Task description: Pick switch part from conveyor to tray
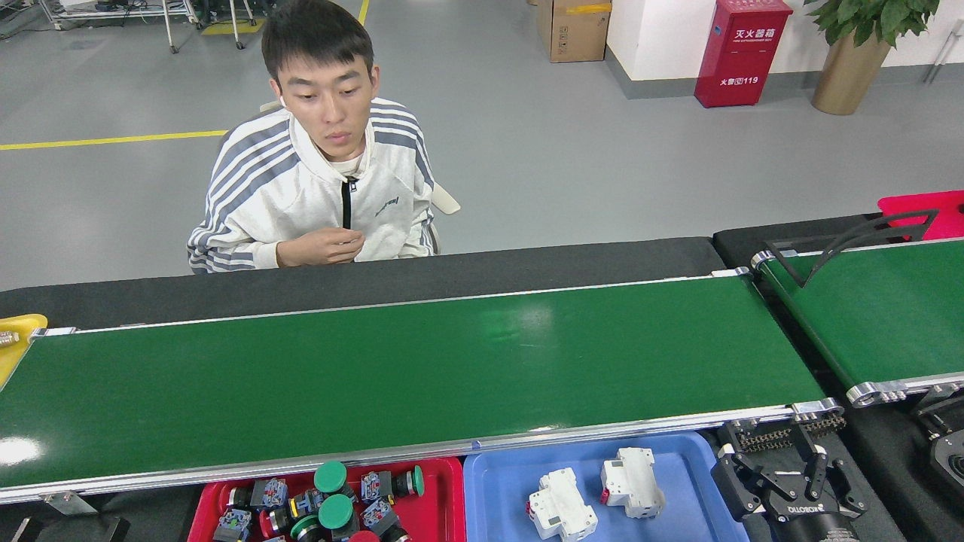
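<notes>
The conveyor [407, 376] is a long glossy green belt with silver rails, running across the middle of the head view. No switch part shows on it. Below its front rail sits a red tray [450, 489] holding several switch parts [331, 478] with green caps and blue-grey bodies. My right gripper [776, 459] hangs at the bottom right, beside the blue tray and below the belt's right end. Its fingers are spread open with nothing between them. My left gripper just shows at the bottom left edge.
A blue tray [678, 452] next to the red one holds two white circuit breakers [631, 483]. A second green belt [889, 309] with a black bar stands at the right. A yellow tray [15, 331] is at the left end. A person [324, 196] sits behind the conveyor.
</notes>
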Motion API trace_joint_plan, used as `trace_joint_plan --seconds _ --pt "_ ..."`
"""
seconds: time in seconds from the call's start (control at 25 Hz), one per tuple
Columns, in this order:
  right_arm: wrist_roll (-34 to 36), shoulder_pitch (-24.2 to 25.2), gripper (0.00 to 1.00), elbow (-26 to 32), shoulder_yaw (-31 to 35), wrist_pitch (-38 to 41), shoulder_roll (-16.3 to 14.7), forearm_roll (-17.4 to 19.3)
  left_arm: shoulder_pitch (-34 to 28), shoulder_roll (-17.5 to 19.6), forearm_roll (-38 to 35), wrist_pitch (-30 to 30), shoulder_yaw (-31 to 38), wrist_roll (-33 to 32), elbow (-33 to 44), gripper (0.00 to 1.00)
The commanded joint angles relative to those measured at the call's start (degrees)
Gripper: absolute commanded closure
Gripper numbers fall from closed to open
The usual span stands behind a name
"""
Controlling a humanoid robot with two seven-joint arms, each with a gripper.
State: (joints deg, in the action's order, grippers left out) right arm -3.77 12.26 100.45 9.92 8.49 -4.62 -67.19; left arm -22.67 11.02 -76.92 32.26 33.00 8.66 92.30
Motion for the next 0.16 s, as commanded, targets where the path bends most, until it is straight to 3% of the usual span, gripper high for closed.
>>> trace_joint_plan --seconds 0.0,0.12 --pt "-0.1 -0.3 0.0 0.9 1.8 -0.8 -0.2 0.0 0.3 0.8 0.3 -0.1 0.3 -0.9 0.3 0.0" --pt "0.0 -0.7 0.0 0.9 2.2 -2.0 -0.3 0.0 0.4 0.8 0.4 -0.2 0.6 -1.5 0.3 0.0"
